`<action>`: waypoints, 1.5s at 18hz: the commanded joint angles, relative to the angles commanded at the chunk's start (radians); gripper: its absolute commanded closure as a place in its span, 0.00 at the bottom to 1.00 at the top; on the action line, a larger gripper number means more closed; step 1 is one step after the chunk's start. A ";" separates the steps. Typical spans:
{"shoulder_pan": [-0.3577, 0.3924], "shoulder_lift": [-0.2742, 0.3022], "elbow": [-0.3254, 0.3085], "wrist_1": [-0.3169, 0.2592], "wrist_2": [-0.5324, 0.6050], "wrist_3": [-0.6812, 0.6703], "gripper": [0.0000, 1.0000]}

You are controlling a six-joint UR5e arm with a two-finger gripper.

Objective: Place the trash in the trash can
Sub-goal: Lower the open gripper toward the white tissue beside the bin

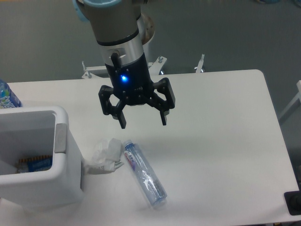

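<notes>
Two bits of trash are lying on your white worktop: a crumpled clear plastic wrapper right beside the trash can, and a clear crinkled plastic bottle with a white cap, on its side just to the right of the wrapper, nearly touching it. Your gripper hangs above and a little behind them with its jaws spread wide and nothing between them. You've also got a blue-labelled water bottle poking in at the left edge behind the bin, and something with a blue label sits inside the bin.
</notes>
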 joint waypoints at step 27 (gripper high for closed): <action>-0.011 0.048 -0.354 0.087 0.003 0.440 0.00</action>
